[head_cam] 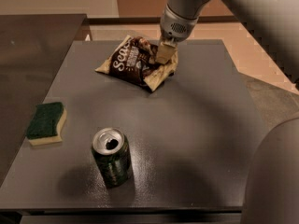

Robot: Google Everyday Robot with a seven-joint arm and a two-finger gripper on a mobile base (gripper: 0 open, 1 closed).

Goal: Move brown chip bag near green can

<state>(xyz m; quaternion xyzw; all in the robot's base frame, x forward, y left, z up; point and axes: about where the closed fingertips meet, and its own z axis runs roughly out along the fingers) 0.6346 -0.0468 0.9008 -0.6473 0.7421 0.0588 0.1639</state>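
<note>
The brown chip bag (133, 62), dark brown with cream edges and white "Sea" lettering, lies at the far middle of the grey table (196, 125). My gripper (163, 55) comes down from the upper right and is shut on the bag's right end, which looks bunched and slightly raised. One cream fingertip (164, 52) shows against the bag. The green can (111, 157), with a silver top and an open tab hole, stands upright near the front left of the table, well apart from the bag.
A green-and-yellow sponge (46, 123) lies at the table's left edge. A darker counter (28, 55) adjoins on the left. My arm's grey body (273, 176) fills the lower right corner.
</note>
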